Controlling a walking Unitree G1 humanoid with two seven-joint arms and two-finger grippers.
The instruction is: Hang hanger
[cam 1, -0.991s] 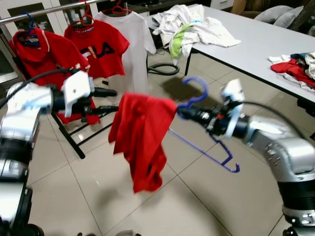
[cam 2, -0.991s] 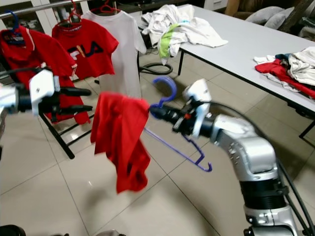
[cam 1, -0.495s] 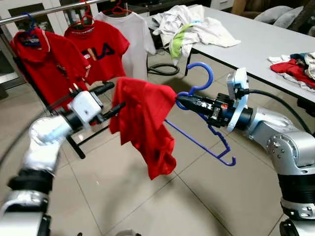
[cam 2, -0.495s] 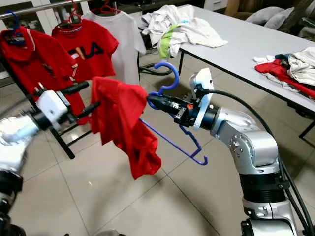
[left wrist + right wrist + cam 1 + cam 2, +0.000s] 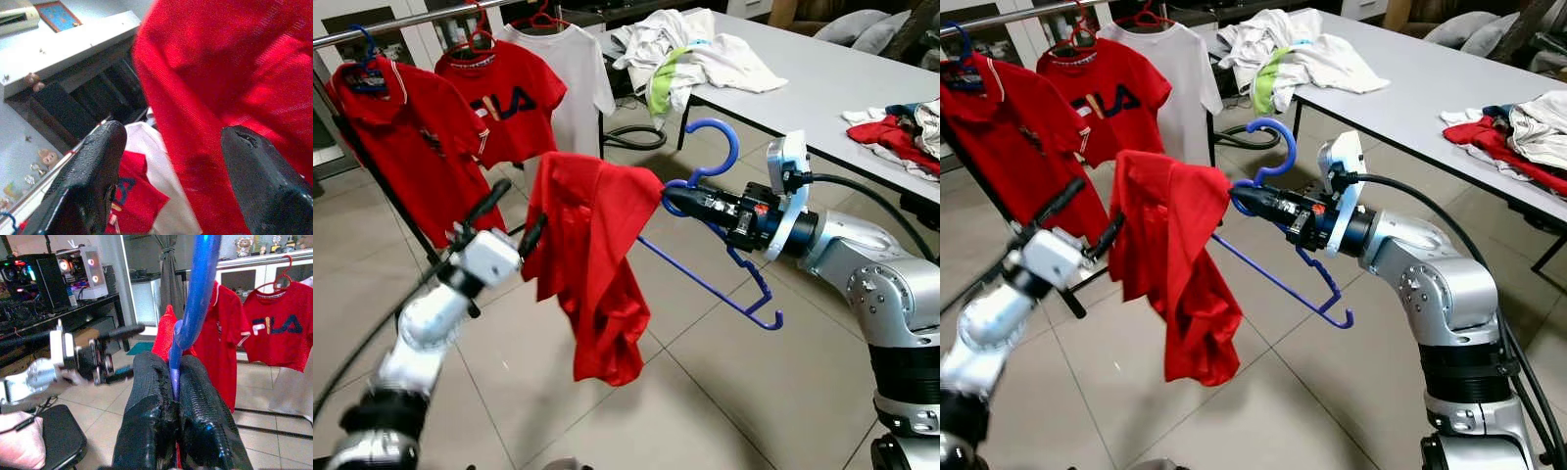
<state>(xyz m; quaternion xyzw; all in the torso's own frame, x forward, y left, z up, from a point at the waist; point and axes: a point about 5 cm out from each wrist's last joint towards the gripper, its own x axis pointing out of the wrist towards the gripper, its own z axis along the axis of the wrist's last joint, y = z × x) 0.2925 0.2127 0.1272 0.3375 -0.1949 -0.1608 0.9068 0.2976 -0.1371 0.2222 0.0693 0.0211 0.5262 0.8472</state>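
My right gripper [image 5: 674,201] is shut on the neck of a blue hanger [image 5: 734,149], held out mid-air with its hook up. A red shirt [image 5: 592,245] is draped over the hanger's left end and hangs down; the other end of the bar [image 5: 705,284] is bare. My left gripper [image 5: 526,200] is open, pointing up at the shirt's left edge, with one finger [image 5: 98,161] clear of the cloth [image 5: 220,73] and the other in front of it. In the right wrist view the hanger [image 5: 200,293] rises from the closed fingers [image 5: 146,396].
A clothes rail [image 5: 411,22] at the back left carries a red shirt [image 5: 401,127], a red FILA shirt [image 5: 509,103] and a white shirt [image 5: 573,78]. A grey table [image 5: 822,78] on the right holds a pile of clothes [image 5: 695,49]. The floor is tiled.
My left arm has dropped lower and its gripper now points up at the shirt's left edge. The shirt hangs straighter. The right gripper and hanger have stayed put.
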